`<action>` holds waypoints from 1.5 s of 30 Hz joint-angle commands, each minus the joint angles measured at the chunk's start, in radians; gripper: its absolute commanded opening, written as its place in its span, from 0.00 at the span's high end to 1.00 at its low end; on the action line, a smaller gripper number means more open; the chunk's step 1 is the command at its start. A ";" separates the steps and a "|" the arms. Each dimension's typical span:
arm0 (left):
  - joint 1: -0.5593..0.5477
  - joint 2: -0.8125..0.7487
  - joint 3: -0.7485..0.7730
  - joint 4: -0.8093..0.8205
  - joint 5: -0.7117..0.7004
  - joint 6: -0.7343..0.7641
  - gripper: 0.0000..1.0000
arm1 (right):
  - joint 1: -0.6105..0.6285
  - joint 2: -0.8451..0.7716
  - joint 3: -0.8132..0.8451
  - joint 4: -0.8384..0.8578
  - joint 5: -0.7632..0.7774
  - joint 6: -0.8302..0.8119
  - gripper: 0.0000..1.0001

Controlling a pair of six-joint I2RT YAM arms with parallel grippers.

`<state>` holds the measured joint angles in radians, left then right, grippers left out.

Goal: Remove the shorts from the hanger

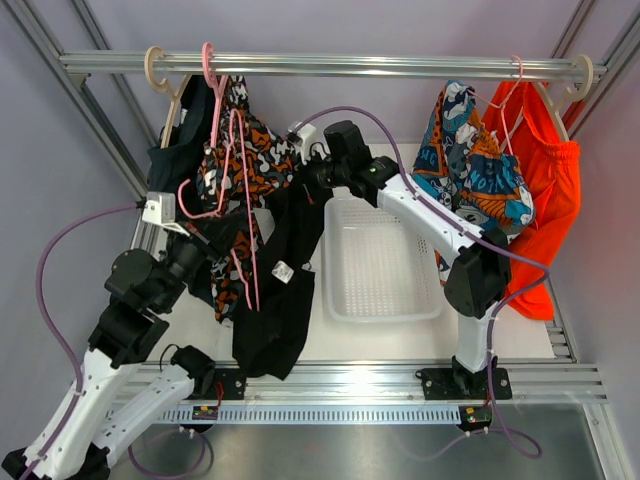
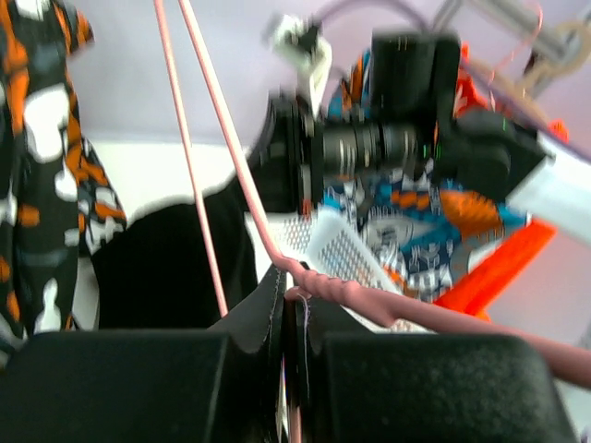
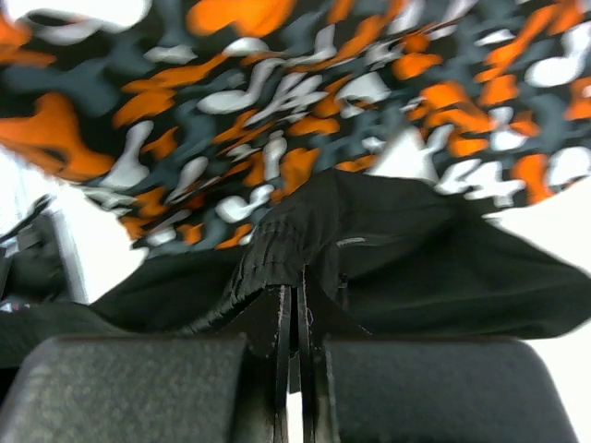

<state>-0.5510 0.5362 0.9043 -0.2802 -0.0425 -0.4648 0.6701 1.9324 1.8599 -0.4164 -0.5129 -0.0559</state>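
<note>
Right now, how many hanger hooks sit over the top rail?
4: cream hook far left, pink hook beside it, thin pink hook on the right, beige hook far right. More may be hidden.

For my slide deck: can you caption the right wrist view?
Right jaws shut on a gathered fold of the black shorts, with the orange-black-white camouflage shorts blurred behind.

Top cam high, rear, facing down — wrist cams close; all share black shorts (image 1: pixel 275 320).
</note>
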 commanded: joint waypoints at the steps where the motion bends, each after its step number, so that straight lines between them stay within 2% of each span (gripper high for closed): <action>1: -0.003 0.062 0.027 0.245 -0.082 -0.017 1.00 | 0.028 -0.081 -0.004 0.052 -0.110 0.025 1.00; 8: -0.003 0.166 0.169 0.149 -0.095 0.090 1.00 | 0.069 -0.102 -0.027 0.011 -0.039 -0.051 1.00; 11: -0.003 0.163 0.228 0.054 -0.099 0.138 1.00 | 0.071 -0.101 -0.031 -0.015 -0.094 -0.083 1.00; 18: -0.003 0.156 0.269 -0.172 0.033 0.150 1.00 | 0.108 -0.104 -0.113 -0.120 -0.196 -0.228 1.00; 20: -0.003 0.159 0.255 -0.198 0.065 0.138 1.00 | 0.123 -0.116 -0.143 -0.151 -0.210 -0.264 0.81; 21: -0.003 0.163 0.254 -0.211 0.084 0.126 1.00 | 0.123 -0.130 -0.146 -0.163 -0.211 -0.269 0.65; 22: -0.003 0.169 0.261 -0.236 0.092 0.124 1.00 | 0.121 -0.139 -0.145 -0.177 -0.201 -0.274 0.31; 23: -0.003 0.189 0.269 -0.250 0.104 0.121 1.00 | 0.112 -0.148 -0.133 -0.199 -0.188 -0.298 0.15; 25: -0.003 0.214 0.303 -0.287 0.116 0.121 1.00 | 0.088 -0.197 -0.134 -0.222 -0.206 -0.303 0.06; 30: -0.003 0.332 0.407 -0.350 0.145 0.161 1.00 | -0.022 -0.340 -0.203 -0.255 -0.308 -0.361 0.02; 35: 0.014 0.545 0.557 -0.358 0.185 0.169 1.00 | -0.082 -0.423 -0.295 -0.295 -0.342 -0.401 0.01; 45: 0.079 0.930 0.933 -0.304 0.233 0.049 1.00 | -0.144 -0.556 -0.419 -0.279 -0.343 -0.366 0.01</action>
<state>-0.4835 1.4029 1.7306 -0.6430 0.1455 -0.3645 0.5385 1.4315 1.4574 -0.7017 -0.8310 -0.4259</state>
